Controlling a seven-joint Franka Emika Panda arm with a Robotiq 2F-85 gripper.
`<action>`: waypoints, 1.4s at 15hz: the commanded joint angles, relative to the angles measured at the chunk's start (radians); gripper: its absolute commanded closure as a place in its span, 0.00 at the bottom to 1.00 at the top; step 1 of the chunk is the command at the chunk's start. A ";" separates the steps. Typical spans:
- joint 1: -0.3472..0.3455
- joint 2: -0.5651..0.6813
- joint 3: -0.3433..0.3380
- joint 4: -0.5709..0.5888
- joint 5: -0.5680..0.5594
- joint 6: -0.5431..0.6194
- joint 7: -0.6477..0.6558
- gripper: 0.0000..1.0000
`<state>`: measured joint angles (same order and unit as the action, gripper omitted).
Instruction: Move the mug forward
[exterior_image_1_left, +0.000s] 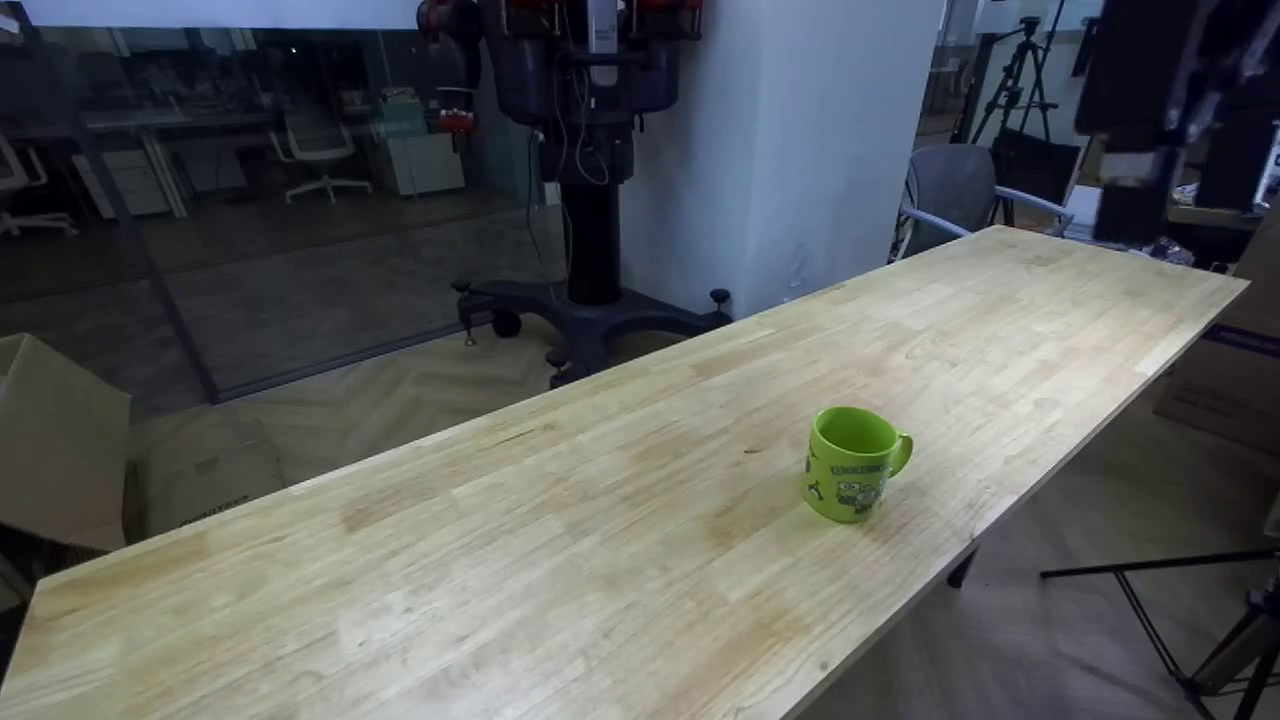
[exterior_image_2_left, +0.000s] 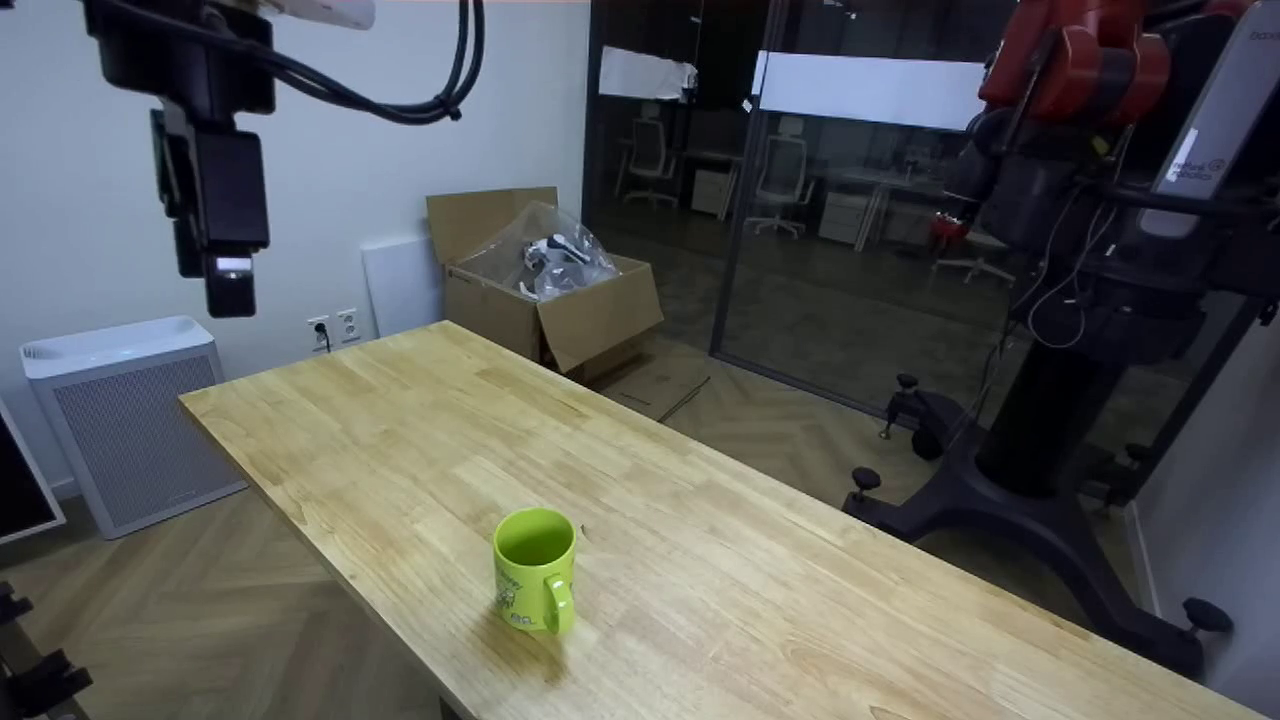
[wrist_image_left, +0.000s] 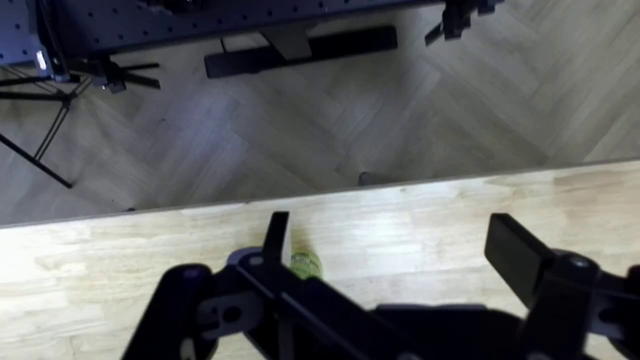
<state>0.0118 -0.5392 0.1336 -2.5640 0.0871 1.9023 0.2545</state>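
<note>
In the wrist view, the gripper (wrist_image_left: 389, 231), cropped by the bottom edge, hides part of the mug (wrist_image_left: 306, 265). Both exterior views cut off the table (exterior_image_1_left: 560, 560) below.

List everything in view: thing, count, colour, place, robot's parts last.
table: 1, light wood, foreground
mug: 1, lime green, upright on table
cardboard boxes: several, brown, around table
plastic bag: 1, clear, in a box
standing robot: 1, black and red, beside table
chairs: several, grey or white, background
tripod: at least 1, black, background
boxy appliance: 1, white-grey, by wall
sockets: 2, white, on wall
glass partition: 1, dark-framed, background
gripper: 1, black, open, above table level
cables: several, black, near gripper
</note>
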 joint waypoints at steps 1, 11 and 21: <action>-0.046 0.029 -0.008 -0.051 -0.072 0.254 0.028 0.00; -0.133 0.141 -0.007 -0.083 -0.234 0.552 0.050 0.00; -0.125 0.397 -0.215 -0.080 -0.305 0.792 -0.495 0.00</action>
<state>-0.1241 -0.1382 -0.0726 -2.6449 -0.2170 2.6994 -0.2457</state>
